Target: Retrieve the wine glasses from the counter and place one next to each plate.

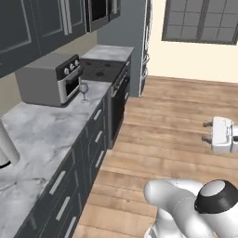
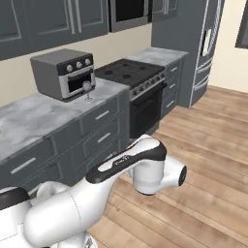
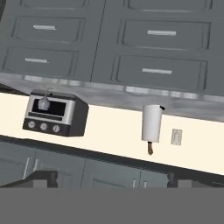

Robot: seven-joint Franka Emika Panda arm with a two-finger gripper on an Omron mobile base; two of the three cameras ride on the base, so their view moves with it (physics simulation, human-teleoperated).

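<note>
We see the tabletop running along the wall with a toaster oven on it, and one glass stands upright near the front edge, just in front of the oven door and well apart from our gripper. The gripper is spread wide and holds nothing. We judge the main risk is brushing the oven on approach, or nudging the thin-stemmed glass so it topples off the edge.

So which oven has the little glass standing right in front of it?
The small grey toaster oven on the counter: the wine glass stands at its door. The black stove has none.
</note>
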